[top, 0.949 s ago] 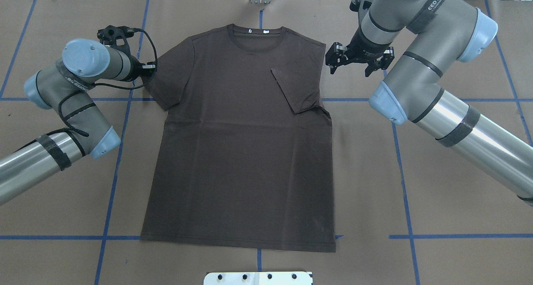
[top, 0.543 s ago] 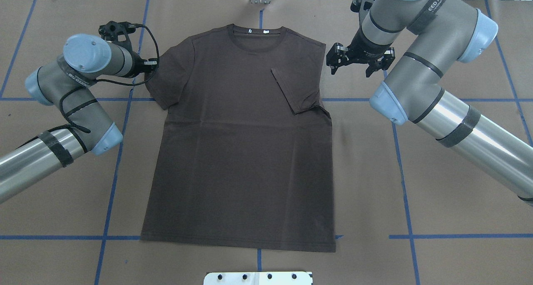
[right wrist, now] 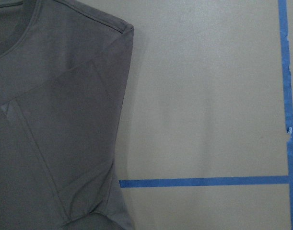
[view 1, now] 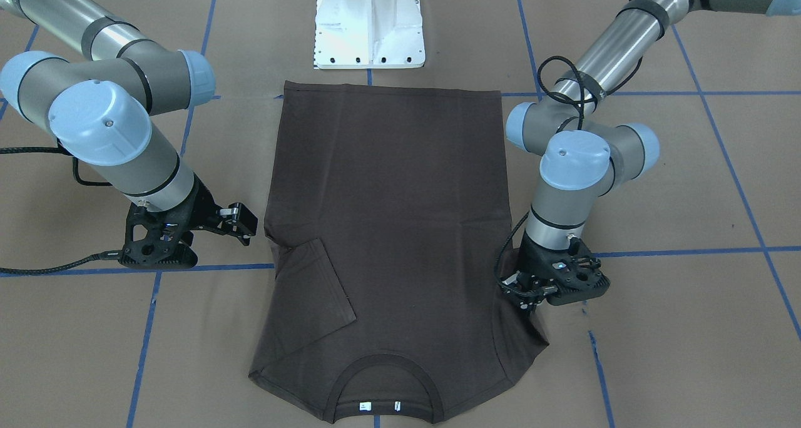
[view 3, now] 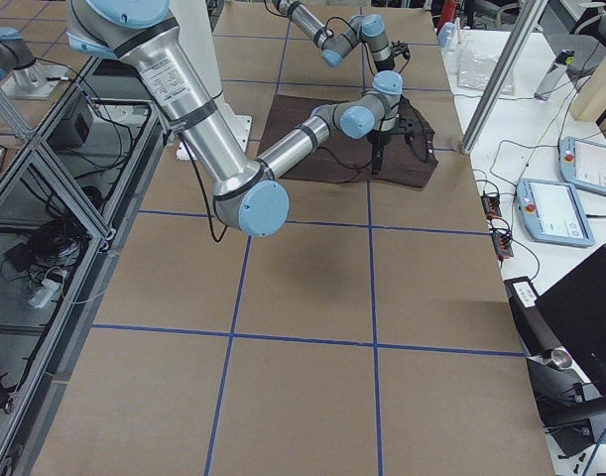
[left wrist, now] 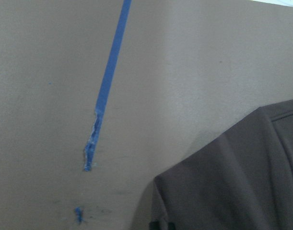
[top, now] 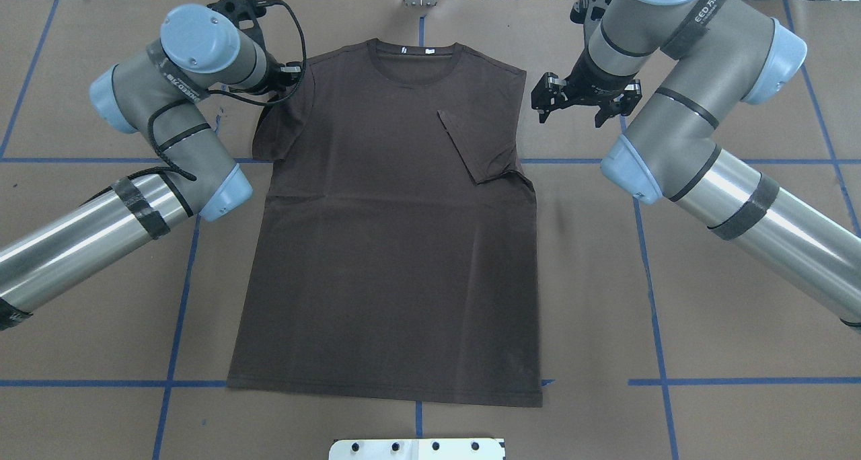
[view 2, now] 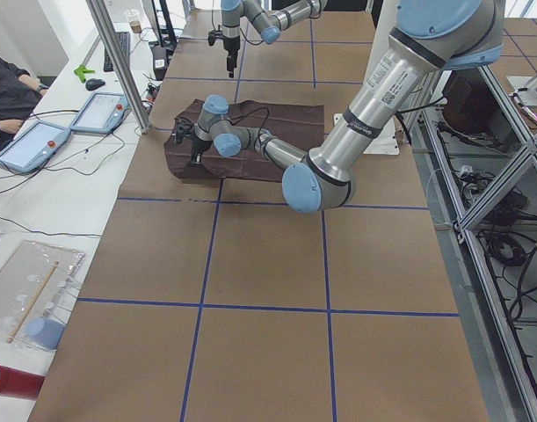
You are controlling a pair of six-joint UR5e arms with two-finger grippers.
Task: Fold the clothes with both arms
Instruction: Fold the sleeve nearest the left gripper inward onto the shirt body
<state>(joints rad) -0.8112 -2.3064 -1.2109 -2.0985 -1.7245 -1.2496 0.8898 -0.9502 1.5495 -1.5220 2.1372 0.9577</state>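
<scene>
The dark brown T-shirt [top: 397, 245] lies flat on the brown paper with its collar [top: 417, 53] at the far edge. Its right sleeve [top: 481, 144] is folded in over the chest. My left gripper [view 1: 520, 290] is shut on the edge of the left sleeve [top: 269, 118], which is bunched and pulled in toward the body. The left wrist view shows that sleeve [left wrist: 232, 182] with a black fingertip at the bottom edge. My right gripper [top: 568, 113] hangs open just off the right shoulder, touching nothing, over bare paper beside the shirt [right wrist: 55, 120].
The white pedestal base [view 1: 369, 27] stands just behind the hem. Blue tape lines [top: 181, 272] cross the paper. A metal post [view 2: 119, 61] and tablets [view 2: 31, 145] stand at the table's far side, where a person's sleeve [view 2: 9, 83] shows.
My left arm has swung toward the far edge and inward, dragging the left sleeve in from its spread-out position. The right gripper has barely moved and stays open.
</scene>
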